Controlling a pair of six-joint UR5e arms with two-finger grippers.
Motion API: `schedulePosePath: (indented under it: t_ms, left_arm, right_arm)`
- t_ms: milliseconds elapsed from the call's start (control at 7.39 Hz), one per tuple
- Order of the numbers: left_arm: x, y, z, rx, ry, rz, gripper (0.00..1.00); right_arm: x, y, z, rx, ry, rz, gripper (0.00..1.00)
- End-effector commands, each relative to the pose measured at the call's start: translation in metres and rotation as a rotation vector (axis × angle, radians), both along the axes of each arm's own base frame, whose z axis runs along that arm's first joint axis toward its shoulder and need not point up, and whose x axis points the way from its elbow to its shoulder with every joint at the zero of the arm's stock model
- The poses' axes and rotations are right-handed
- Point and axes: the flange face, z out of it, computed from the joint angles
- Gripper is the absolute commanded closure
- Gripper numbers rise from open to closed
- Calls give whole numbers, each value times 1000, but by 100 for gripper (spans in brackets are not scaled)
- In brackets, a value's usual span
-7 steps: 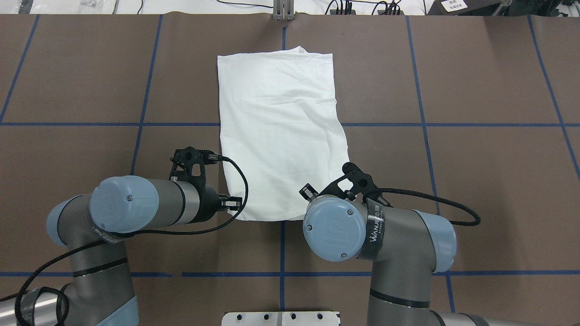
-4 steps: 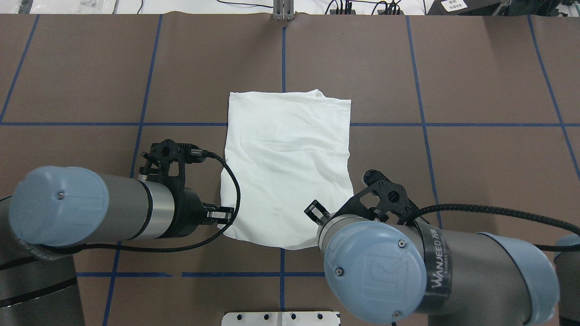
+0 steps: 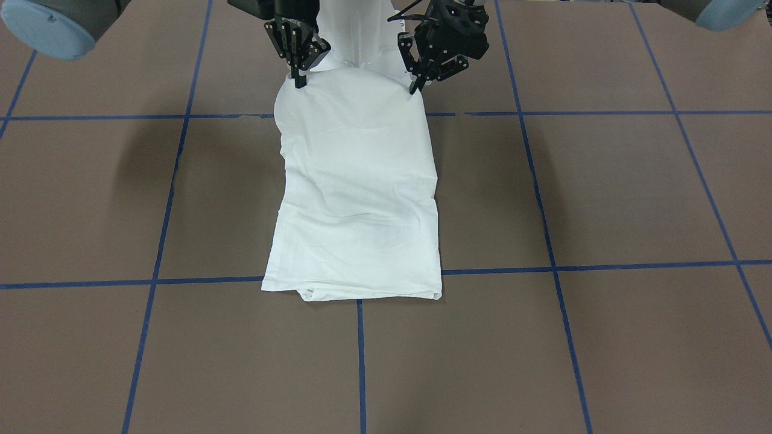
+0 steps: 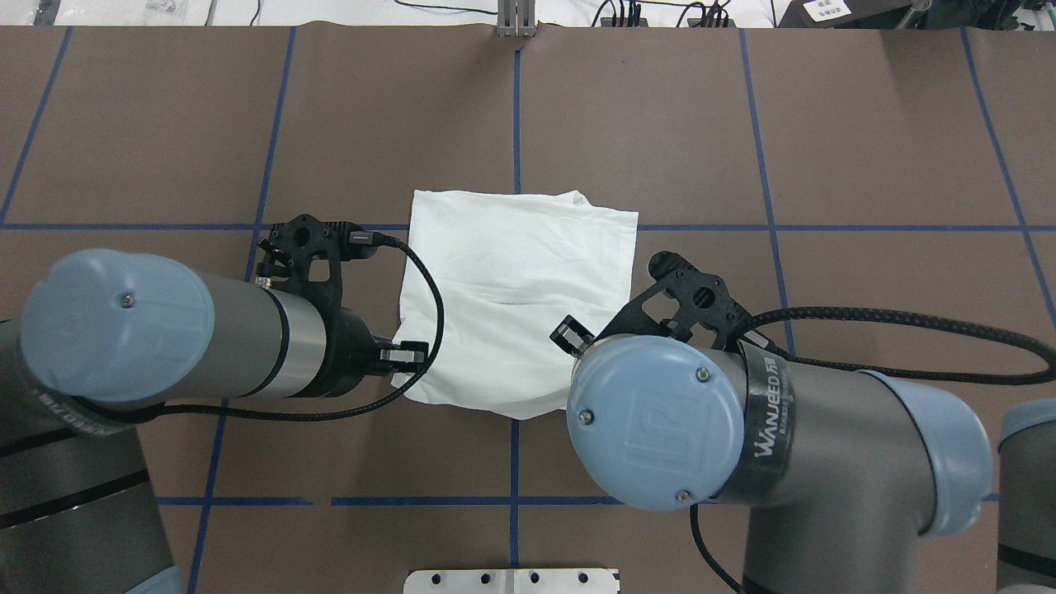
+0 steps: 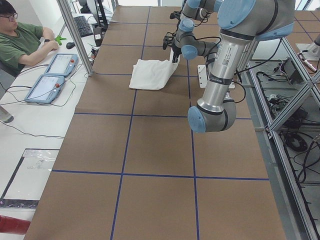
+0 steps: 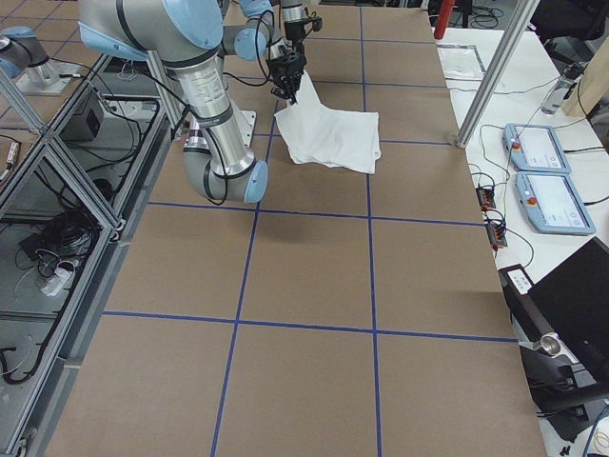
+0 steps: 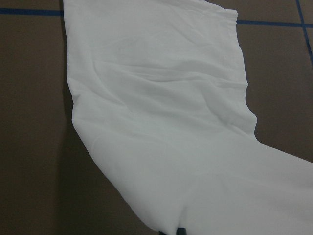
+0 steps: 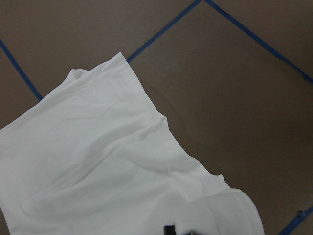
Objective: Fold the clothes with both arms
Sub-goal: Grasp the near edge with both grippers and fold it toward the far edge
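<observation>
- Spread wide underneath: brown table (image 3: 603,181), crossed by blue tape grid (image 3: 546,241).
- Lying mid-table: white shirt (image 3: 359,199), far hem flat, robot-side edge hoisted off the surface.
- Pinched tight on one hoisted corner: left gripper (image 3: 415,89).
- Clamped on the other corner: right gripper (image 3: 298,81).

We see a white cotton shirt (image 3: 356,199) folded into a long, plain rectangle with soft creases. The end away from the robot lies flat on the brown table (image 3: 603,193), near the middle. The robot-side end is held up off the surface, so the cloth slopes upward. Two silver-grey jointed arms with light blue caps, the left arm (image 4: 165,330) and the right arm (image 4: 784,429), reach in from either side. The black left gripper (image 3: 415,85) pinches one raised corner and the black right gripper (image 3: 298,77) pinches the other, both with fingers pointing down.
</observation>
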Motion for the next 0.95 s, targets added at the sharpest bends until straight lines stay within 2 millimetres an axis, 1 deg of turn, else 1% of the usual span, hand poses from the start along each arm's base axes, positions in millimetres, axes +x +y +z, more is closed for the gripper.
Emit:
schedulePosePath:
  t_ms: [0, 135, 271, 406, 541, 676, 812]
  left_arm:
    - [7, -68, 9, 52, -80, -57, 100]
    - [17, -94, 23, 41, -123, -77, 100]
    - [32, -115, 28, 52, -144, -119, 100]
    - [58, -137, 27, 54, -162, -138, 100]
    - [79, -158, 43, 68, -171, -168, 100]
    - [99, -175, 64, 79, -155, -176, 100]
    - [112, -195, 76, 80, -156, -187, 100]
  right_arm:
    - [-17, -70, 17, 61, 32, 27, 100]
    - [-36, -104, 33, 77, 40, 47, 100]
    - [-54, -133, 51, 97, 42, 54, 100]
    - [-66, -146, 62, 98, 49, 61, 100]
    - [-73, -151, 68, 101, 65, 52, 100]
    - [-85, -158, 77, 87, 96, 47, 100]
    - [-98, -164, 74, 83, 110, 44, 100]
